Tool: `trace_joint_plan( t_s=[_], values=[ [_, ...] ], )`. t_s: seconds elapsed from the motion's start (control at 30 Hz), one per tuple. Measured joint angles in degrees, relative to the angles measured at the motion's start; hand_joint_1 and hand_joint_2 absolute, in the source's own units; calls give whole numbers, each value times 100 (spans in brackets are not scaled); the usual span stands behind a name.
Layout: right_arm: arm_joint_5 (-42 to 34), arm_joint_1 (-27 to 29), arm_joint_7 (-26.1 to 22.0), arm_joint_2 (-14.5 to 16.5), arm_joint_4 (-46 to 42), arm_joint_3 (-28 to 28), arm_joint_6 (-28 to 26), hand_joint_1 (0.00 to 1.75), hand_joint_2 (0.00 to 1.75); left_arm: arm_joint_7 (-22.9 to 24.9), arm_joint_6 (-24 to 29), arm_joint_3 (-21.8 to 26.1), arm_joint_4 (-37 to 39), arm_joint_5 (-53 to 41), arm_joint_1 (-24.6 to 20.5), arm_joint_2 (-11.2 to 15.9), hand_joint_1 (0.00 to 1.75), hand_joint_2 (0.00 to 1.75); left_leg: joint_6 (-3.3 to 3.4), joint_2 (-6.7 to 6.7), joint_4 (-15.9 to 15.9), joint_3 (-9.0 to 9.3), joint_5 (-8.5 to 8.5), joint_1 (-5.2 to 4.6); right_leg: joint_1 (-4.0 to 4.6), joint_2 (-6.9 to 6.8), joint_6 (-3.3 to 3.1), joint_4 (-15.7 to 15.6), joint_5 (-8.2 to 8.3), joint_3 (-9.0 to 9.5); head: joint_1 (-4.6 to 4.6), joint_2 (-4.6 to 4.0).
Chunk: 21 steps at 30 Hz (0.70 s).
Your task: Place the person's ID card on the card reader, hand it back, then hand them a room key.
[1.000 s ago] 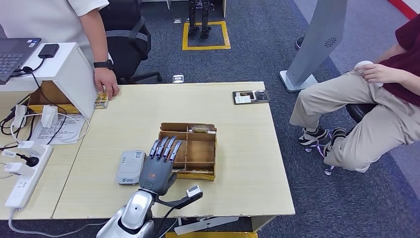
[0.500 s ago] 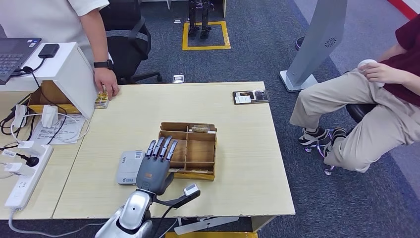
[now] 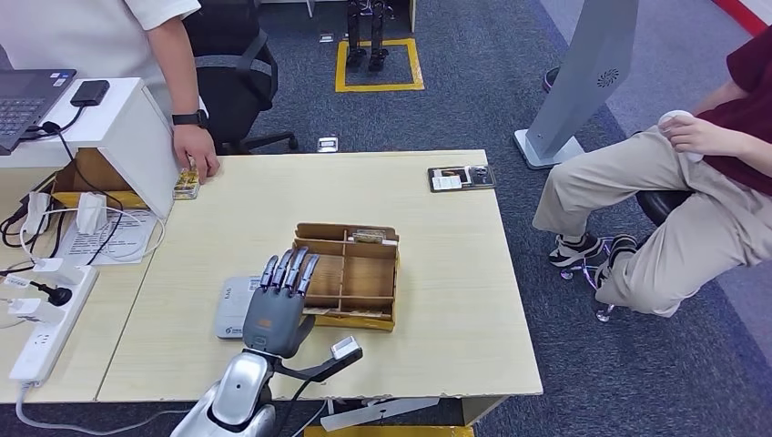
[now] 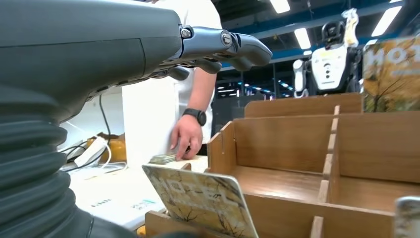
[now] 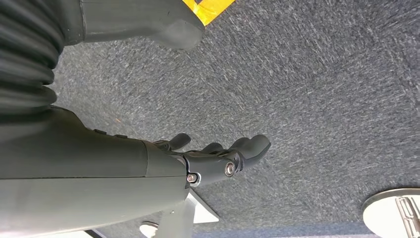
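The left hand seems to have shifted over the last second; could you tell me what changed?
The left hand shifted only slightly leftward, over the card reader beside the wooden organizer, holding nothing. The person's hand stayed at the table's far edge.

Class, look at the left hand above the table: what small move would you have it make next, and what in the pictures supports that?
Probably close the fingers where it is, at the card in the box's near-left slot. The left hand holds nothing, fingers spread, above the card reader beside the wooden box. A card stands in that slot close to the hand, so taking it seems the likely next step.
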Motion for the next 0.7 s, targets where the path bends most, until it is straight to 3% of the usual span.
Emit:
trace_joint_plan(
  t_s=[0.43, 0.7],
  values=[
    [37, -1, -28, -1, 0, 1, 0, 0, 175, -844, 308, 18, -40, 429, 52, 57, 175, 175, 0, 0, 0, 0, 0, 0, 0, 0, 0, 0, 0, 0, 0, 0],
    [66, -3, -97, -4, 2, 1, 0, 0, 175, -1284, 158, 17, -9, 767, 64, 122, 175, 175, 0, 0, 0, 1, 0, 0, 0, 0, 0, 0, 0, 1, 0, 0]
  ],
)
